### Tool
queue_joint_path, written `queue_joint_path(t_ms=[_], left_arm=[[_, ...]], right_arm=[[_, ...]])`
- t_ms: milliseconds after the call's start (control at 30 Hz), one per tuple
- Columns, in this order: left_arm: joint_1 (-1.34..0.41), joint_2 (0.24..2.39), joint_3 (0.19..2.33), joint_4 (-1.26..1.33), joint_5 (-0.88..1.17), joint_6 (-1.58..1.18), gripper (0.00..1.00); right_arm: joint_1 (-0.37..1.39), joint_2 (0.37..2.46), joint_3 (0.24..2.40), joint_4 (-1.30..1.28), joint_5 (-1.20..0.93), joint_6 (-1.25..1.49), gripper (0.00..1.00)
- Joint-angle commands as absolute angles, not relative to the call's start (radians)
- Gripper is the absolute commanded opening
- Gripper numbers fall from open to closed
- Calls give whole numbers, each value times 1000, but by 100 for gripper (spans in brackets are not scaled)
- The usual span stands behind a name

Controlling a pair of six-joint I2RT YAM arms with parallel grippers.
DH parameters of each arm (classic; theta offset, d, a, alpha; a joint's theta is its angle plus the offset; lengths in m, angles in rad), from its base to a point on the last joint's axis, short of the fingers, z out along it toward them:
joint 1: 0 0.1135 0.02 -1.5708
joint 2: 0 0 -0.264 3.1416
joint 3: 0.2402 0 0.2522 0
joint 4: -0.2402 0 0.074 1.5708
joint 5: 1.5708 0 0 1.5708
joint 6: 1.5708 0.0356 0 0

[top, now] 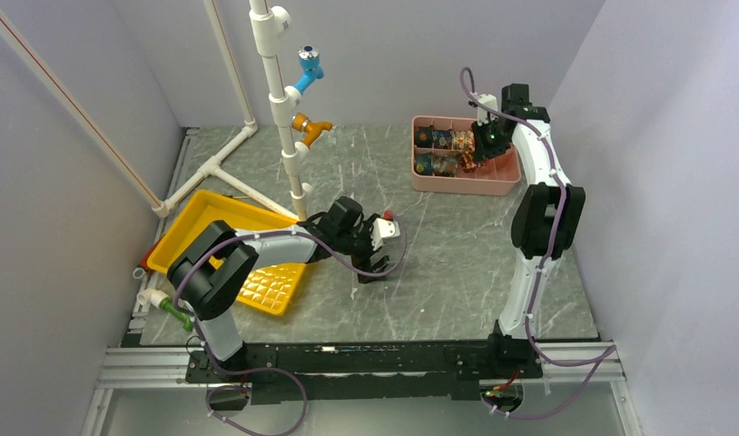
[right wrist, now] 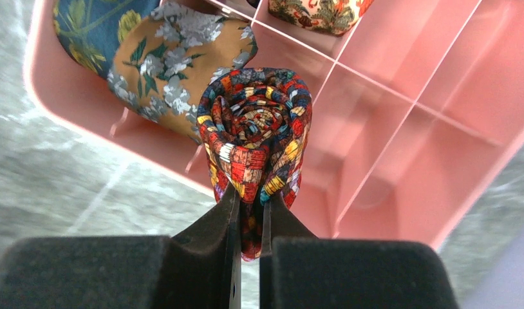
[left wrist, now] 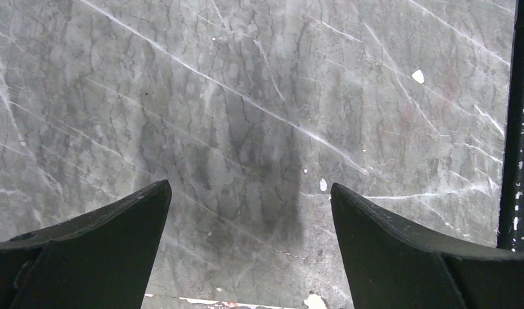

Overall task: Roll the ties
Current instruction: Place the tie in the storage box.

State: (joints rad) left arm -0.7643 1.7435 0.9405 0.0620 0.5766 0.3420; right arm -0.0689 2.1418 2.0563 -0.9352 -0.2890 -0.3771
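Note:
My right gripper (right wrist: 249, 193) is shut on a tightly rolled tie (right wrist: 256, 132) patterned in red, dark blue and gold, and holds it above the pink divided tray (right wrist: 401, 193). In the top view the same gripper (top: 482, 145) hangs over the tray (top: 504, 182) at the back right, with the held roll (top: 467, 151) just under it. Other rolled ties lie in the tray's left compartments (top: 436, 139); three show in the right wrist view, a blue floral one (right wrist: 92, 29), a brown one with grey flowers and an orange floral one (right wrist: 176, 67). My left gripper (left wrist: 250, 193) is open and empty over bare marble; it also shows in the top view (top: 380, 259).
A yellow tray (top: 216, 222) lies at the left under the left arm. A white pipe stand (top: 280, 100) with a blue fitting (top: 310, 65) and an orange fitting (top: 311, 127) rises at the back centre. A black rail (left wrist: 518, 122) runs along the right of the left wrist view.

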Motion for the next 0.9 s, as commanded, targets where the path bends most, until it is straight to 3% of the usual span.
queue_joint_path(t_ms=[0, 267, 367, 867], left_arm=[[-756, 1695, 950, 69, 574, 324, 100], [-754, 1684, 943, 76, 562, 320, 100], [-752, 1678, 943, 76, 556, 317, 99], [-733, 1648, 923, 64, 542, 301, 99]], right_arm=[[-71, 1987, 1962, -804, -227, -747, 0], [-56, 1986, 1935, -898, -310, -1178, 0], [-22, 2004, 1916, -924, -252, -1290, 0], [75, 2126, 1944, -907, -101, -1413, 0]])
